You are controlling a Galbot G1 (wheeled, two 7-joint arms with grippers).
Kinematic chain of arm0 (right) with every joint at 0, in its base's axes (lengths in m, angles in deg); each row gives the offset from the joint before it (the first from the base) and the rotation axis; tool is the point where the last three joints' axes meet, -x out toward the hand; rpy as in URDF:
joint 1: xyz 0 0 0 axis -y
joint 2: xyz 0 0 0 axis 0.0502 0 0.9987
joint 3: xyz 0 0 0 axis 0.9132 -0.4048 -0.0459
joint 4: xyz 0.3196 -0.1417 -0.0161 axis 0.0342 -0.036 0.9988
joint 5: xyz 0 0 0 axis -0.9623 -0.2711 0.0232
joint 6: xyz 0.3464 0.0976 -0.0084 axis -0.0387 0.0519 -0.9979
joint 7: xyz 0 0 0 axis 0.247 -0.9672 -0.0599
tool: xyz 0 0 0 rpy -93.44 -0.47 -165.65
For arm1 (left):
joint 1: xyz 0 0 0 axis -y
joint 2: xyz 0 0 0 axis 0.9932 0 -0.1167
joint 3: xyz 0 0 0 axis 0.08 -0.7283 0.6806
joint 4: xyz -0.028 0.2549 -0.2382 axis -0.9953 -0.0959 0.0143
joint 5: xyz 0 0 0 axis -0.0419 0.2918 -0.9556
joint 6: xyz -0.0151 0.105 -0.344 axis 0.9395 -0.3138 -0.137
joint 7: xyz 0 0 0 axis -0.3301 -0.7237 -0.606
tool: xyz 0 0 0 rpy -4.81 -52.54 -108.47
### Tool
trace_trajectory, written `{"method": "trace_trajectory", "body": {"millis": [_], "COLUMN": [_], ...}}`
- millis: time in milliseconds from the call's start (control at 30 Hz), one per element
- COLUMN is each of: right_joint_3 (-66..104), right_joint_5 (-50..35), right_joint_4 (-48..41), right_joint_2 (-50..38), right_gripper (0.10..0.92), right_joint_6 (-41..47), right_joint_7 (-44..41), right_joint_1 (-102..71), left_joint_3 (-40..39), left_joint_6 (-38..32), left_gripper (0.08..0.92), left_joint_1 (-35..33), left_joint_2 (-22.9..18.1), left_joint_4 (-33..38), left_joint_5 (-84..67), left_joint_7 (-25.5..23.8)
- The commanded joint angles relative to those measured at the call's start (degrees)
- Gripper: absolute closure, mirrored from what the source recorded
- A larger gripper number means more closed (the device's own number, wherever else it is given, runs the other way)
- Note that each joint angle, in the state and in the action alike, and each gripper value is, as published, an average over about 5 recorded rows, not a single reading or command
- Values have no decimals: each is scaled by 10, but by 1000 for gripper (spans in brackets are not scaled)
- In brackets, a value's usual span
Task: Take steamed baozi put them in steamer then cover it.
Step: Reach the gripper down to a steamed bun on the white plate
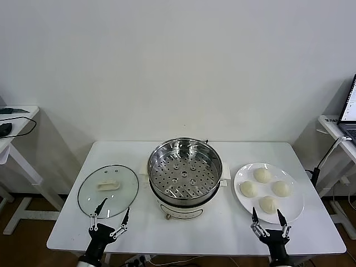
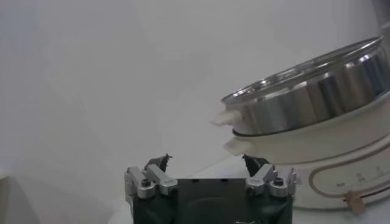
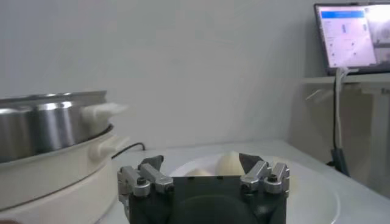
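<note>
The steamer [image 1: 184, 172], a shiny steel pot with a perforated tray on a cream base, stands uncovered at the table's middle. Its glass lid [image 1: 89, 194] lies flat to the left. Several cream-white baozi [image 1: 262, 174] sit on a white plate [image 1: 295, 208] to the right. My left gripper [image 1: 113, 214] is open at the lid's near edge, with nothing between its fingers. My right gripper [image 1: 267, 216] is open at the plate's near rim, just short of the closest baozi [image 1: 268, 204]. The left wrist view shows the left gripper [image 2: 207, 161] beside the steamer [image 2: 311, 103]. The right wrist view shows the right gripper [image 3: 201, 159] with a baozi [image 3: 228, 164] beyond it.
The white table [image 1: 222, 228] ends just in front of both grippers. A side desk [image 1: 16, 119] stands far left. Another desk with a laptop [image 1: 349, 108] and hanging cables stands far right. The steamer's control knob [image 2: 353, 201] faces the front edge.
</note>
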Motion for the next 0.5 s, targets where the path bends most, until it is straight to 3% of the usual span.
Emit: {"method": "trace_trajectory", "body": {"millis": [33,233,500], "right_joint_3": [19,-61,-233], "right_joint_5": [-86,-154,-183], "right_joint_4": [-1,-133,-364], "right_joint_2": [-75,-167,-251], "right_gripper": [203,203,203], "right_joint_6": [155,180,168], "right_joint_7": [56,23,-223], "right_joint_1": [157,347,569], "left_joint_3": [1,7,11], "left_joint_6": [-1,-1,-3], "left_gripper": [177,177,177], "left_joint_1": [-7,-13,-23], "left_joint_2": [-2,-3,-5], "left_joint_4": [10,21,31], "left_joint_5": [0,1,1], "left_joint_7": [0,0,-1]}}
